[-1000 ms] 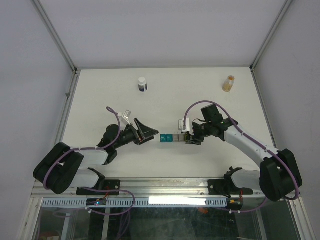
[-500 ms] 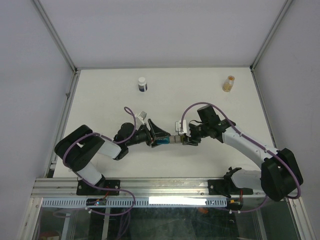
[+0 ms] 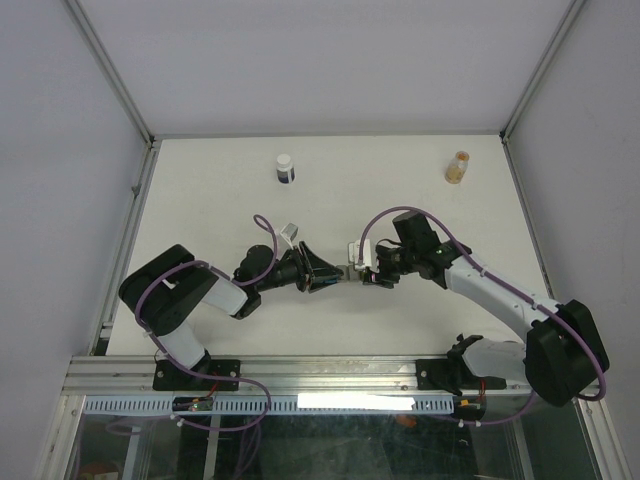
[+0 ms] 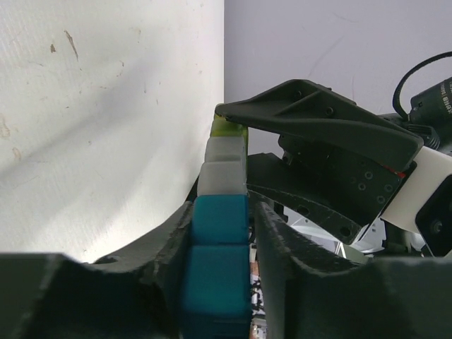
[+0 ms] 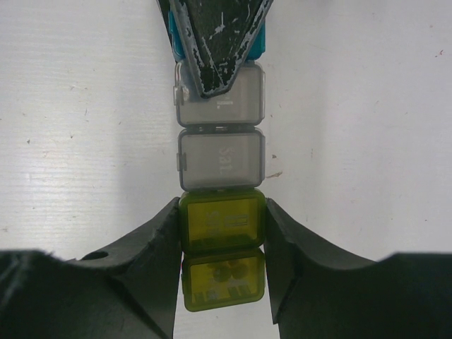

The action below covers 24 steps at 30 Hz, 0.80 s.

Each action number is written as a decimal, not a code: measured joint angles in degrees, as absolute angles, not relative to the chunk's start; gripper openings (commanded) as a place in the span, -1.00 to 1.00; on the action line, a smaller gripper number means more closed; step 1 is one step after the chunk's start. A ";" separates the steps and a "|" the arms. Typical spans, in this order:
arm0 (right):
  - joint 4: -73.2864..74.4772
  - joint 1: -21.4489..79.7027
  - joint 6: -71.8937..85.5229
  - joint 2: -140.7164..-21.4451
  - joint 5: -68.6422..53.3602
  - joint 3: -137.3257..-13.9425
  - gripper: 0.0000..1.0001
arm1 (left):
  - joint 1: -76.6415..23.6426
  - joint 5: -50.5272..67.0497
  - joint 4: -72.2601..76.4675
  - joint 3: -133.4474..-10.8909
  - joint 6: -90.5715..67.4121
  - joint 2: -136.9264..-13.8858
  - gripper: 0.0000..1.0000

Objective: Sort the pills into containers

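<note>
Blue-to-yellow containers (image 3: 343, 278) are held above mid-tabletop (image 3: 200, 200). A second ago only the right pincer (image 5: 220, 233) gripped them, at the yellow-green end; now the left pincer (image 4: 219, 240) has swung in and clamps the blue end, so both arms look set to open a lid.

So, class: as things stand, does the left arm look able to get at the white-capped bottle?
Probably not yet. The left fingers are shut round the blue end of the strip of boxes, so they would have to let go first. Nothing stands between them and the bottle.
</note>
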State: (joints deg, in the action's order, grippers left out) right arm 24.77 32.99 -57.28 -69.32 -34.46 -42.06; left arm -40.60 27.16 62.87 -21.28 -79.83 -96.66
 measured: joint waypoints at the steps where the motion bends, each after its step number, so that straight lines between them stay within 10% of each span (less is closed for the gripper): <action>1: 24.60 33.06 -57.25 -69.14 -34.26 -41.93 -0.75 | -40.60 27.14 62.83 -21.30 -79.92 -96.66 -0.45; 7: 24.16 33.17 -57.28 -68.45 -33.61 -41.50 -0.59 | -40.60 27.16 62.63 -21.50 -80.05 -96.79 -1.00; 14: 24.23 33.12 -56.80 -68.38 -33.50 -41.45 0.08 | -40.60 27.40 64.51 -21.52 -80.09 -97.86 -1.00; 24: 24.18 32.80 -54.06 -68.42 -33.91 -41.45 -0.02 | -40.95 27.49 65.98 -21.52 -80.05 -98.26 -1.00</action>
State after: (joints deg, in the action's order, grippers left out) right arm 24.18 32.80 -54.06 -68.42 -33.91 -41.45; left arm -40.95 27.49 65.98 -21.52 -80.05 -98.26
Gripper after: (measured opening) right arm 0.553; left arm 0.282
